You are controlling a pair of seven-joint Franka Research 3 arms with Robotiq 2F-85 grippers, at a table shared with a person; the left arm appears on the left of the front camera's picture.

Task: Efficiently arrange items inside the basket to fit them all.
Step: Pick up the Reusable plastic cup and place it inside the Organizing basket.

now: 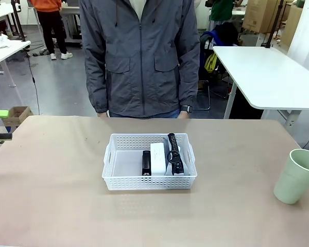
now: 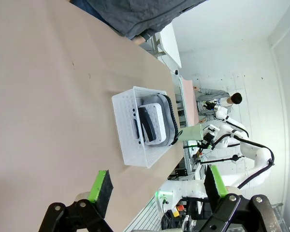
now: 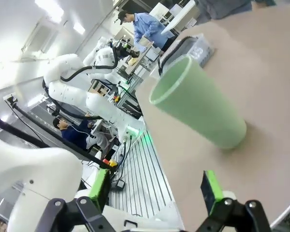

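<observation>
Basket [image 1: 149, 183] sits at the middle of the worktop [image 1: 51, 170], long axis running left to right. Inside, stapler [image 1: 146, 162], white box [image 1: 157, 156] and grey pouch [image 1: 176, 160] lie side by side, each lengthwise toward the person. Green cup [image 1: 297, 176] stands upright at the robot's right, well apart. Left gripper [image 2: 158, 186] faces the basket and right gripper [image 3: 156, 187] faces the cup, both with jaws apart and empty.
</observation>
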